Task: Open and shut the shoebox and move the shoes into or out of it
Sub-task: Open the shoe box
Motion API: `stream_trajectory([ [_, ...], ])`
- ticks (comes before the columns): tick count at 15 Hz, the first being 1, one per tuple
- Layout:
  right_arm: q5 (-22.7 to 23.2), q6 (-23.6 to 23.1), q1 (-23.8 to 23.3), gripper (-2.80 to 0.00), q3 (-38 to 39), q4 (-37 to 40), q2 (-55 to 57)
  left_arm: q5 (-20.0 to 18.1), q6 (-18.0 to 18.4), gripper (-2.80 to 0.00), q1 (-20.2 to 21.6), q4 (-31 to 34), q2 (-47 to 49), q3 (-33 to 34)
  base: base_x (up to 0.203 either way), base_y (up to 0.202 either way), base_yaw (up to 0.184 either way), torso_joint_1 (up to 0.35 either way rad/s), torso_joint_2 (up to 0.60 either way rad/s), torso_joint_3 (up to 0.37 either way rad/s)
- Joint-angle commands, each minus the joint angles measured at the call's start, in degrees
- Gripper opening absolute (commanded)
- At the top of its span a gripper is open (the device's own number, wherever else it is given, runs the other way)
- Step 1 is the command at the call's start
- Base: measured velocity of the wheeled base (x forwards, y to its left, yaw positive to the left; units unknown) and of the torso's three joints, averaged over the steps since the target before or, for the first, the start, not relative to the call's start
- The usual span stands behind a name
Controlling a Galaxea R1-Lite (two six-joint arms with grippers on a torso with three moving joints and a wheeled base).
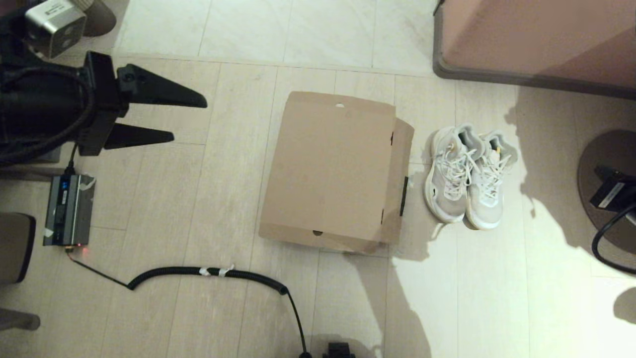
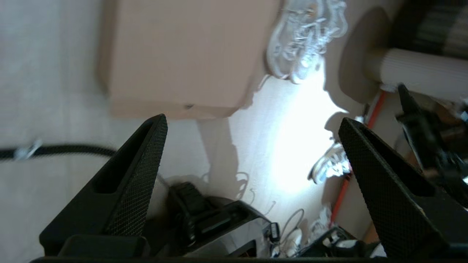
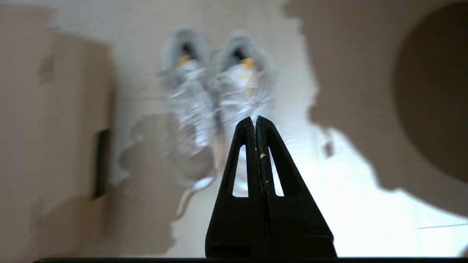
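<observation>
We see the shoebox (image 1: 333, 169), a large plain brown cardboard box, lying shut on the pale tiled floor (image 1: 208, 209) in the middle of the head view, its lid flap folded down over the side facing the shoes, with a dark tape strip (image 1: 404, 196) on that flap. Just beside that flap, on the robot's right, the shoes (image 1: 469, 176) stand side by side on the floor, off-white with white laces, outside the box and not touching it. Our left gripper (image 1: 186, 119) hangs well to the left of the box, above the floor, its two black fingers (image 2: 135, 182) spread wide apart and holding nothing. Our right gripper (image 3: 255, 120) shows at the right edge of the head view, above the floor near the shoes, its fingers pressed together with nothing between them. A coiled black cable (image 1: 208, 272) lies on the floor in front of the box, and a small grey device (image 1: 68, 210) sits on the floor at the left.
</observation>
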Motion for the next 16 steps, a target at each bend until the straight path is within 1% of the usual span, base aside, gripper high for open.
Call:
stream_trajectory([
  [1, -0.12, -0.23, 3.95, -2.8, 4.13, -0.41, -6.84, 0.09, -0.09, 0.0, 3.42, -1.19, -6.49, 6.59, 0.0, 0.0, 0.0, 0.0, 0.0, 0.0],
  [2, -0.2, -0.95, 5.71, -2.8, 6.1, -0.35, -9.83, 0.68, -0.04, 0.0, 5.17, -2.7, -9.73, 10.54, 0.0, 0.0, 0.0, 0.0, 0.0, 0.0],
  [4, 0.16, -3.96, 7.73, -2.8, 12.04, -0.3, -16.46, 2.46, 0.49, 0.0, 9.23, -6.53, -17.34, 19.2, 0.0, 0.0, 0.0, 0.0, 0.0, 0.0],
  [6, 1.21, -6.06, 8.28, -2.8, 17.87, -0.14, -24.36, 3.34, 2.99, 0.0, 13.84, -8.63, -26.2, 27.06, 0.0, 0.0, 0.0, 0.0, 0.0, 0.0],
  [9, 1.92, -7.05, 8.46, -2.8, 24.08, 3.54, -36.08, 4.12, 6.65, 0.0, 17.16, -9.59, -38.34, 37.62, 0.0, 0.0, 0.0, 0.0, 0.0, 0.0],
  [11, 1.66, -7.16, 8.46, -2.8, 25.87, 10.66, -45.89, 5.22, 7.66, 0.0, 18.84, -9.97, -45.73, 43.17, 0.0, 0.0, 0.0, 0.0, 0.0, 0.0],
  [13, 1.47, -7.35, 8.45, -2.8, 26.52, 21.79, -59.11, 5.74, 8.22, 0.0, 19.56, -10.39, -54.03, 48.54, 0.0, 0.0, 0.0, 0.0, 0.0, 0.0],
  [14, 0.79, -7.32, 8.43, -2.8, 26.75, 25.9, -63.99, 5.9, 9.48, 0.0, 19.76, -10.37, -57.69, 52.01, 0.0, 0.0, 0.0, 0.0, 0.0, 0.0],
  [15, -0.76, -6.74, 8.41, -2.8, 26.97, 29.3, -66.84, 6.36, 12.71, 0.0, 19.91, -10.29, -60.54, 56.3, 0.0, 0.0, 0.0, 0.0, 0.0, 0.0],
  [16, -2.59, -5.99, 8.39, -2.8, 27.21, 34.05, -68.01, 8.43, 18.66, 0.0, 20.08, -10.48, -62.76, 60.97, 0.0, 0.0, 0.0, 0.0, 0.0, 0.0],
])
